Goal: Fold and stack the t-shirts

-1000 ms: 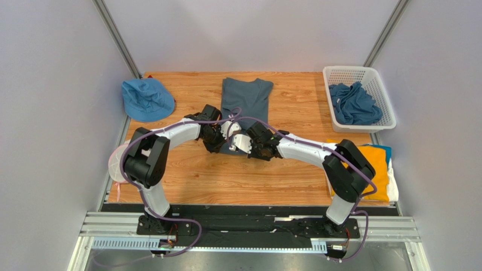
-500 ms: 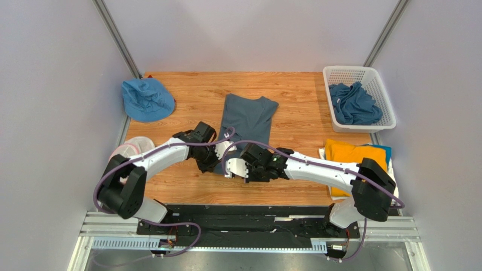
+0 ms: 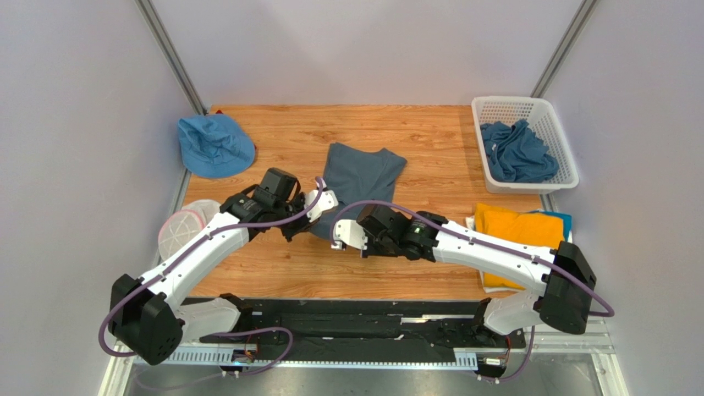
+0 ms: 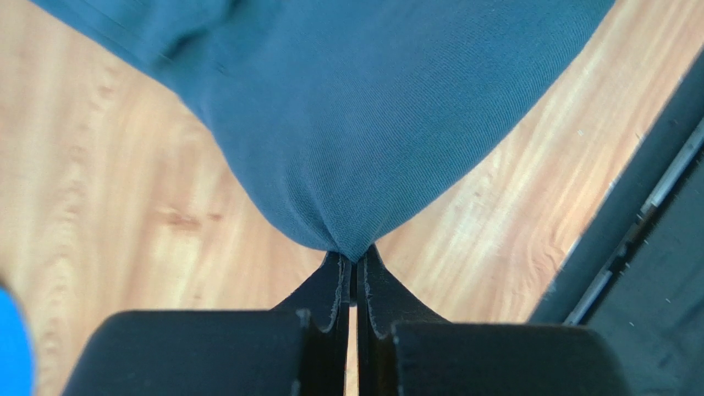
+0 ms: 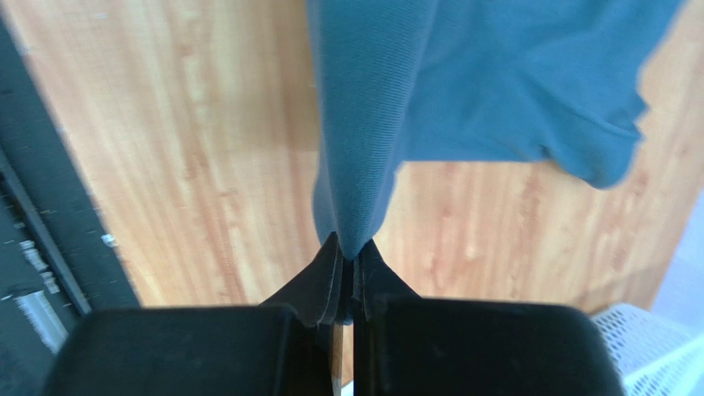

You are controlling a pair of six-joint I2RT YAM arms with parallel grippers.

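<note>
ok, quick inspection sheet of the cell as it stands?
Surface: wooden table, no spills seen.
Job's things: slate-blue t-shirt mid-table, near edge lifted; mustard-yellow shirt tops the stack at right; blue shirts crumpled in the white basket.
Clutter: blue hat far left; mesh pouch at left edge.
Grippers: left gripper and right gripper both shut on the slate-blue t-shirt's near edge.
Cables: purple cables follow both arms, loose loops near the wrists.
Surroundings: grey walls, black base rail; nothing else seen.
</note>
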